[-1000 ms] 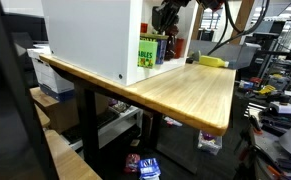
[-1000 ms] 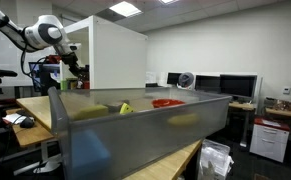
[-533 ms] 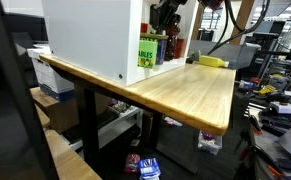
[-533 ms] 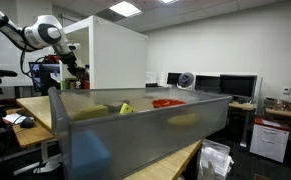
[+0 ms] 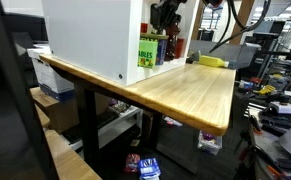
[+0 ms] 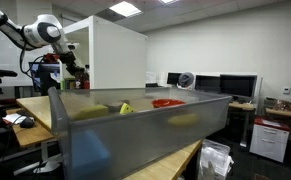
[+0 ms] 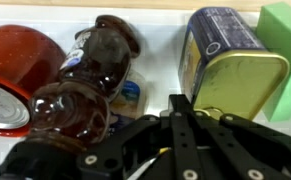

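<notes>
In the wrist view my gripper [image 7: 177,104] is shut, its two fingers pressed together with nothing between them. Just beyond the tips, on a white surface, stand a brown syrup bottle [image 7: 90,75] and a blue and gold tin [image 7: 228,68]. A red can [image 7: 15,70] lies at the left and a green block [image 7: 286,50] at the right. In both exterior views the gripper [image 5: 167,18] [image 6: 73,68] hangs at the open side of a white cabinet [image 5: 90,35], above the green box [image 5: 146,51] and the items inside.
The cabinet stands on a wooden table [image 5: 190,90] with a yellow object [image 5: 213,61] at its far end. A translucent bin [image 6: 135,125] fills the foreground of an exterior view, with a yellow piece [image 6: 125,108] and a red tray [image 6: 167,102] inside it. Desks with monitors surround the table.
</notes>
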You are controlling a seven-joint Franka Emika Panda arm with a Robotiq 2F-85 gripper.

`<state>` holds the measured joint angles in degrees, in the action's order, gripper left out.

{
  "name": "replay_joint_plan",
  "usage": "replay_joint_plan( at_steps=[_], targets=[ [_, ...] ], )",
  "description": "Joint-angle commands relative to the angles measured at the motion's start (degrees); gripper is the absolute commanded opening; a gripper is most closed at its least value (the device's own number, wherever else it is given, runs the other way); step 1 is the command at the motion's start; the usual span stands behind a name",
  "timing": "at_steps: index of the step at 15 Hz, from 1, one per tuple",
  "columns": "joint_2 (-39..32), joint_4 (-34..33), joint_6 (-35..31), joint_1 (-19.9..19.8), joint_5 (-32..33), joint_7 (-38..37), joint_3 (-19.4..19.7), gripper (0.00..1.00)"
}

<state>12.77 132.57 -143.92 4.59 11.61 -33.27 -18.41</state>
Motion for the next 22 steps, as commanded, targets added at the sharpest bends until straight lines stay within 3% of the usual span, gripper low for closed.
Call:
replay_joint_plan(
  at_steps=[1, 22],
  targets=[
    [-0.56, -1.46, 2.45, 1.24, -0.97, -0.53, 0.17, 0.0],
    [-2.79, -4.03, 3.21, 3.48, -1.17, -3.63, -0.43, 0.0]
  ],
)
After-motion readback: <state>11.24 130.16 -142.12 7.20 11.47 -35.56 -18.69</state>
